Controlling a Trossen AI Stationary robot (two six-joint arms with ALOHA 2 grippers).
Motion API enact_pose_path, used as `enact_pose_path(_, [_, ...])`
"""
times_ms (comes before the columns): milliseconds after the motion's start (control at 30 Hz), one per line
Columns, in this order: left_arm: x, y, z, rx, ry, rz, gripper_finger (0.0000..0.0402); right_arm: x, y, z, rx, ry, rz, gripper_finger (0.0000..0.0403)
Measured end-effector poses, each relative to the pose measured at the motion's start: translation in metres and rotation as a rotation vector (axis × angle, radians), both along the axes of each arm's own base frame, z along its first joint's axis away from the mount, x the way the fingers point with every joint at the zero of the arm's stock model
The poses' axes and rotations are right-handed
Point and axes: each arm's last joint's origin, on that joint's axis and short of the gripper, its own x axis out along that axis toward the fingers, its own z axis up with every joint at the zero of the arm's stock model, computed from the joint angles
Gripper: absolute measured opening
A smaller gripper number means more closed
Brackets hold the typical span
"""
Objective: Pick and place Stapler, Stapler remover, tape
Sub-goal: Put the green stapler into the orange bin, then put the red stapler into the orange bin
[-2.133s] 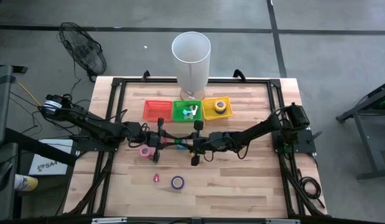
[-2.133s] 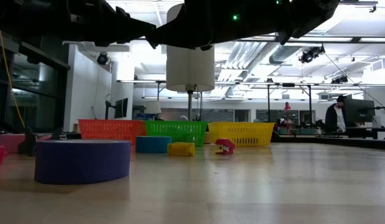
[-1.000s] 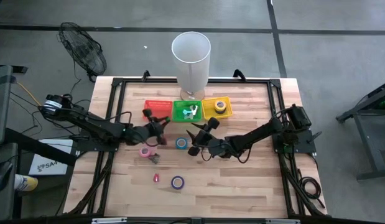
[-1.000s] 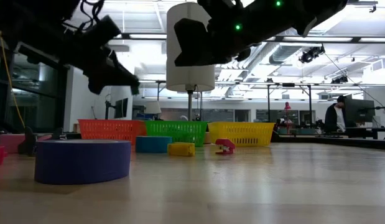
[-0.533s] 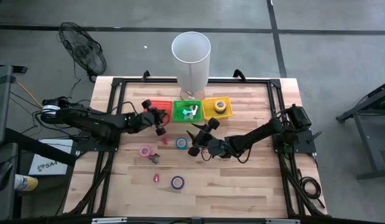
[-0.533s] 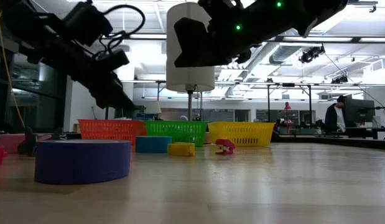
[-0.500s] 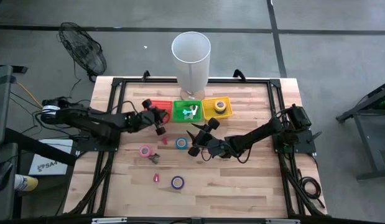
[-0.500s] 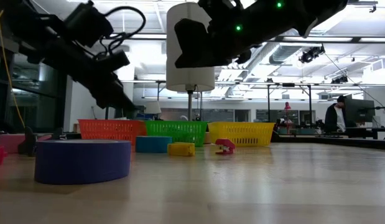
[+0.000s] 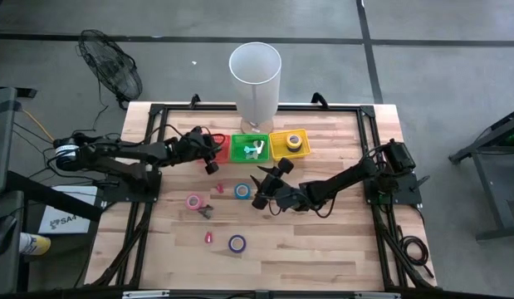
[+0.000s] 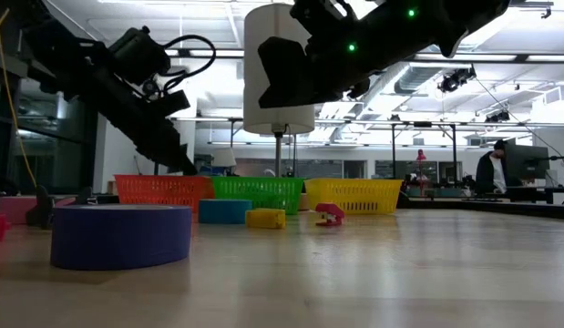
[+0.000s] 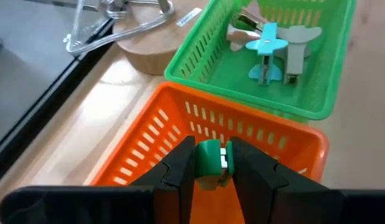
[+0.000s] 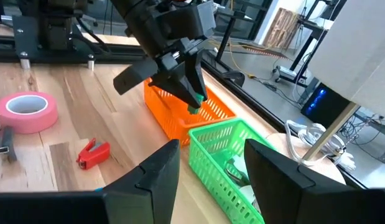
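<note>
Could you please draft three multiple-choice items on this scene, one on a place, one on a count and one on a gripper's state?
1. Where is the left gripper?
A. over the orange basket
B. over the yellow basket
C. by the purple tape

2. How many coloured baskets stand in the row?
A. two
B. three
C. four

3. What is the left gripper doing?
A. open, holding nothing
B. shut on a small green item
C. shut on the pink tape

Key: 1 A, since the left wrist view shows orange mesh below its fingers; 2 B, orange, green basket and yellow; 3 B, the fingers clamp the green item.
</note>
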Motion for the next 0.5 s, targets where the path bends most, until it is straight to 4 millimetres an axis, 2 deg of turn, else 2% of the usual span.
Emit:
enact_pose_path(367, [0.0005, -0.0007, 0.0002, 0.002, 0.002, -0.017, 0.0181, 0.0001, 0.0027, -0.0039, 0.062, 0.039, 0.115, 0.0172])
enact_pose_path(500, [0.0009, -0.0013, 0.0002, -0.01, -0.004, -0.037, 0.0213, -0.0036, 0.002, 0.0019, 0.086, 0.049, 0.12, 0.0172])
